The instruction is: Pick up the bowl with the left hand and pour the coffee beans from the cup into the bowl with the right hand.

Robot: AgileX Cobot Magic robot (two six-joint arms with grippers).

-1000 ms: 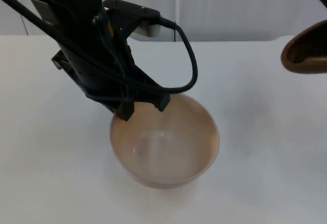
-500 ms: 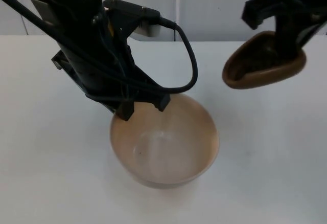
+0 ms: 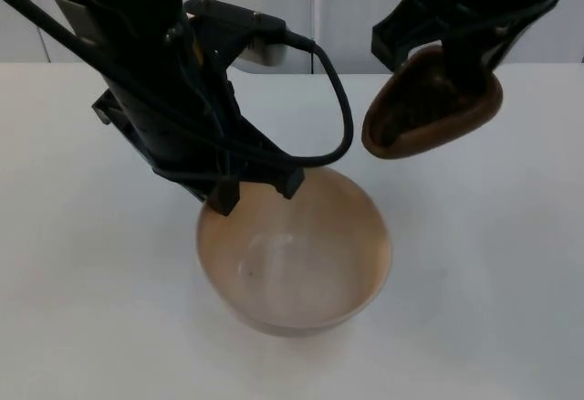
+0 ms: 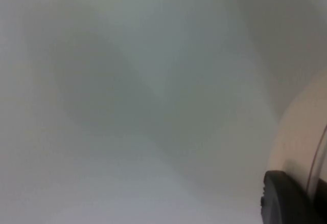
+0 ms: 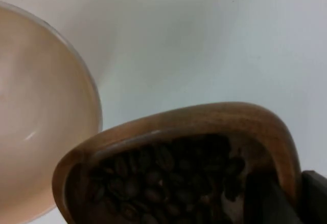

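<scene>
Two end effectors are clenched on vessels above the white table (image 3: 82, 309): the left end effector (image 3: 260, 190) grips the far rim of the tan bowl (image 3: 297, 258). The right end effector (image 3: 456, 57) holds the wooden cup (image 3: 429, 108) of coffee beans (image 5: 168, 183), tilted toward the bowl, up and to its right.

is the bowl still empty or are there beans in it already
Empty. The bowl shows only its bare, pale inside; the coffee beans are all in the wooden cup held by the right gripper.
</scene>
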